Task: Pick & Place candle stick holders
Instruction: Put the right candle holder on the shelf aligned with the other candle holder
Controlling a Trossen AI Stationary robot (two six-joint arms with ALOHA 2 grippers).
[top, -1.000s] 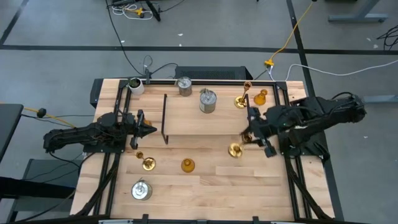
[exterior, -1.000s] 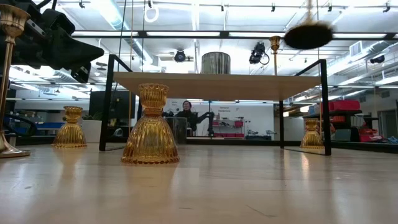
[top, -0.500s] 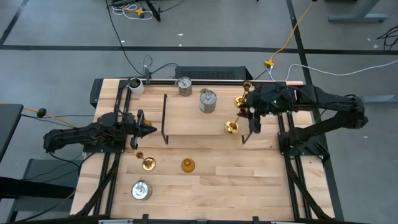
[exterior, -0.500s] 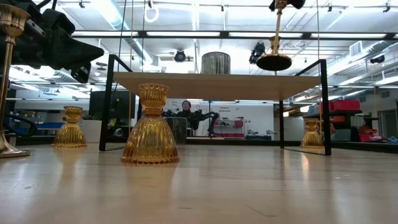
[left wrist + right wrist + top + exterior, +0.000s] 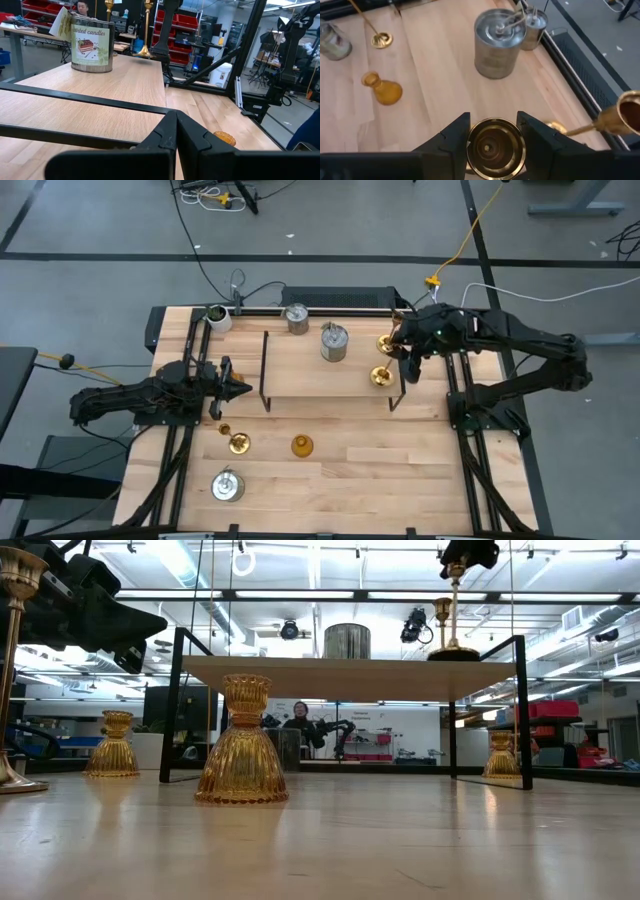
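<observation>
brass candle stick holder (image 5: 381, 375) in right claw (image 5: 405, 366) (upright), just above rack shelf (image 5: 310, 370)

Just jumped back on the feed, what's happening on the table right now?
The right gripper has its jaws closed on the top of a tall brass candle stick holder, whose base hovers just over the wooden rack near its right end, beside another brass holder. Two metal can-shaped holders stand farther along the back. The left gripper is shut and empty, waiting at the rack's left edge. An amber holder, a brass one and a metal can sit on the table in front.
</observation>
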